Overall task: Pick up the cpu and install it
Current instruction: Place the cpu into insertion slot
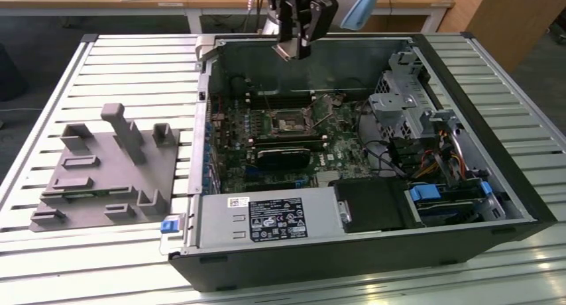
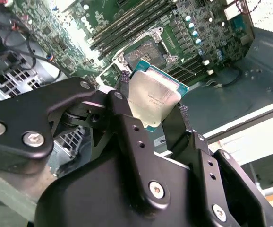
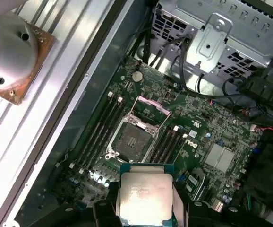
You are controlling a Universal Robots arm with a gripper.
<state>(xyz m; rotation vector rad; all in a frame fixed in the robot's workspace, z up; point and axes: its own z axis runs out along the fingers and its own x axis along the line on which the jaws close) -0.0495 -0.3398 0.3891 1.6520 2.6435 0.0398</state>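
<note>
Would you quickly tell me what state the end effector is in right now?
End effector: closed, holding the cpu.

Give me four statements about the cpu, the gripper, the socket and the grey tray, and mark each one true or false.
1. The gripper is shut on the cpu. True.
2. The cpu is seated in the socket. False: the socket lies empty, and the cpu is held in the air above the motherboard.
3. The cpu's silvery metal top shows in both wrist views. True.
4. The grey tray sits inside the computer case. False: it lies on the slatted table, outside the case on the exterior view's left.
</note>
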